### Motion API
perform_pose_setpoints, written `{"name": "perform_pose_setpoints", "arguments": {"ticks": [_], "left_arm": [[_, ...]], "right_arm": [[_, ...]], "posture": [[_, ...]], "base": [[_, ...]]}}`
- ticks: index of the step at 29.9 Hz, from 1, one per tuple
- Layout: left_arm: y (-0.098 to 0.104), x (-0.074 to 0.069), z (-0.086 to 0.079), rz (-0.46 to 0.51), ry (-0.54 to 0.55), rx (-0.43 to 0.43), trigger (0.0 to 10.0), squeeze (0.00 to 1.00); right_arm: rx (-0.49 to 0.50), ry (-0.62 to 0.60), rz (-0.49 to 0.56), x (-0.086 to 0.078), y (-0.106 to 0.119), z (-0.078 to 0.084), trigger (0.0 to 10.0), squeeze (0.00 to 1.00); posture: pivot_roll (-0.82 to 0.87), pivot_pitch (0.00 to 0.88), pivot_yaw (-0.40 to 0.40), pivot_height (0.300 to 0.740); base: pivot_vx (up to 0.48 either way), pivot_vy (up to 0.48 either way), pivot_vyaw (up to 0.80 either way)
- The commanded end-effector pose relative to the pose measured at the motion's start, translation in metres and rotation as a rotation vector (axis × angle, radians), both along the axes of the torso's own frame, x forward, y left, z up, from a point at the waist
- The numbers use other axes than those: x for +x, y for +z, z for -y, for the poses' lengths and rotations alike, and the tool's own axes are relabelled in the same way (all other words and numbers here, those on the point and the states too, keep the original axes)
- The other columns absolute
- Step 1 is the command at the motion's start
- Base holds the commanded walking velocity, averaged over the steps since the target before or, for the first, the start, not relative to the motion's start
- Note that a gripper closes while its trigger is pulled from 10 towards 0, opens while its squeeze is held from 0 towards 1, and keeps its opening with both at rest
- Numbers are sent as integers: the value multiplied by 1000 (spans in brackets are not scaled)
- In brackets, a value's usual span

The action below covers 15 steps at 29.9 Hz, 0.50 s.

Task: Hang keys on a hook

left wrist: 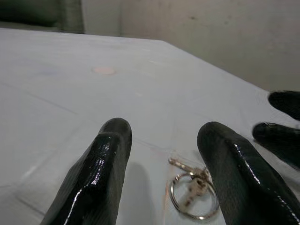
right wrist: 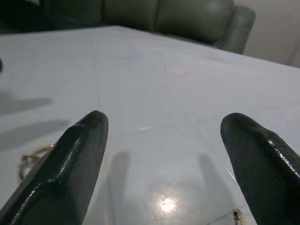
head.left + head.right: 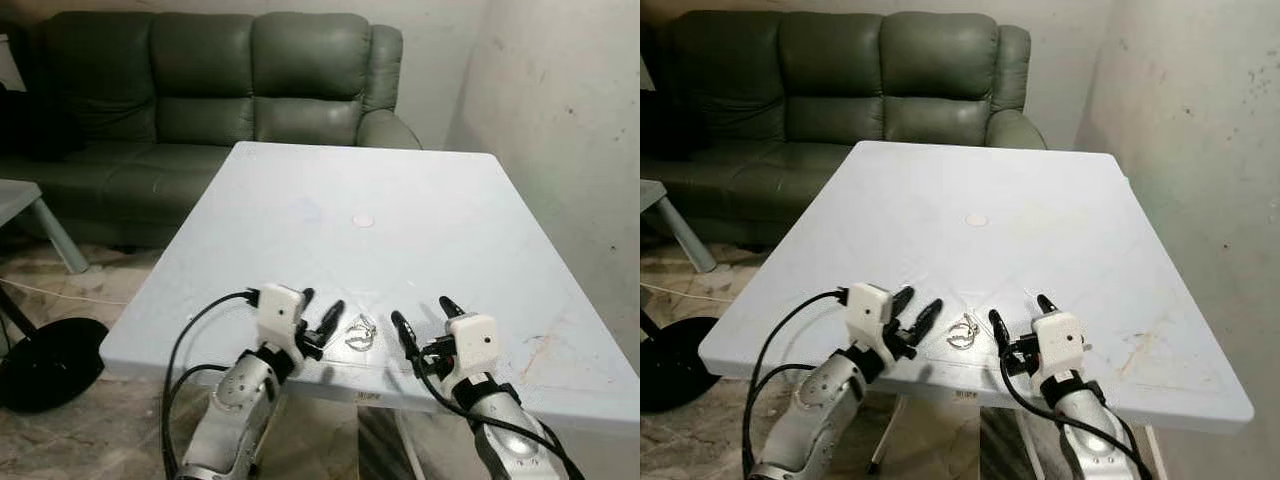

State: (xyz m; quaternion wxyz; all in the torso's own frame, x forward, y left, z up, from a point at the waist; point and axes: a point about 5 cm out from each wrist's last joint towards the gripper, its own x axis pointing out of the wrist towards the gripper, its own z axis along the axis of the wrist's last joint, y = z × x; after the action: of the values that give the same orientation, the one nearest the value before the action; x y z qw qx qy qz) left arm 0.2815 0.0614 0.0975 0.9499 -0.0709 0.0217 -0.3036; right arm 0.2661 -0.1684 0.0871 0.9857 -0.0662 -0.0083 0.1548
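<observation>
A small bunch of silver keys on a ring [image 3: 359, 333] lies flat on the pale blue table [image 3: 340, 220], near its front edge. My left gripper [image 3: 320, 309] hovers just left of the keys, open, with its fingers [image 1: 98, 173] pointing toward them; the key ring [image 1: 194, 192] lies close to the inner finger. My right gripper [image 3: 424, 316] stands open just right of the keys with nothing between its fingers [image 2: 70, 173]. The keys [image 2: 30, 159] peek out beside one of them.
A small round pale mark [image 3: 362, 220] sits mid-table. A dark green sofa [image 3: 210, 90] stands behind the table, a bare wall [image 3: 560, 120] to the right. A black round base [image 3: 50, 360] and another table's grey leg [image 3: 55, 235] are on the floor at left.
</observation>
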Motion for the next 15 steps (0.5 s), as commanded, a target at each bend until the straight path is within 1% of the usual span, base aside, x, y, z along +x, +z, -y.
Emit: {"name": "perform_pose_setpoints", "arguments": {"ticks": [1, 2, 3, 6, 8, 10, 11, 13, 15], "left_arm": [[3, -1, 1, 9, -14, 17, 10000, 0], [2, -2, 2, 9, -20, 22, 10000, 0], [3, -4, 4, 10, -32, 28, 10000, 0], [2, -5, 5, 3, -42, 27, 10000, 0], [3, -6, 5, 3, -44, 27, 10000, 0], [3, -7, 5, 0, -48, 29, 10000, 0], [3, -7, 5, -3, -49, 31, 10000, 0], [3, -7, 5, -4, -49, 31, 10000, 0], [3, -7, 6, -7, -53, 31, 10000, 0]], "right_arm": [[-1, 10, -18, 3, 0, 3, 10000, 0], [5, 25, -27, 4, 0, 6, 10000, 0], [-12, 53, -37, 5, 0, 12, 10000, 0], [2, 91, -73, 5, -3, 25, 10000, 0], [2, 95, -73, 5, -3, 27, 10000, 0], [9, 138, -101, 1, -6, 32, 10000, 0], [28, 177, -138, -3, -9, 36, 10000, 0], [33, 189, -145, -4, -10, 37, 10000, 0], [41, 225, -179, -9, -14, 41, 10000, 0]], "posture": [[-64, 0, -7, 740], [-64, 0, -7, 740], [-64, 0, -7, 740], [-61, 3, -6, 740], [-61, 3, -6, 740], [-61, 4, -8, 740], [-64, 7, -6, 740], [-64, 7, -6, 740], [-66, 8, -5, 740]], "base": [[0, 0, 0], [0, 0, 0], [0, 0, 0], [0, 0, 0], [0, 0, 0], [0, 0, 0], [0, 0, 0], [0, 0, 0], [0, 0, 0]]}}
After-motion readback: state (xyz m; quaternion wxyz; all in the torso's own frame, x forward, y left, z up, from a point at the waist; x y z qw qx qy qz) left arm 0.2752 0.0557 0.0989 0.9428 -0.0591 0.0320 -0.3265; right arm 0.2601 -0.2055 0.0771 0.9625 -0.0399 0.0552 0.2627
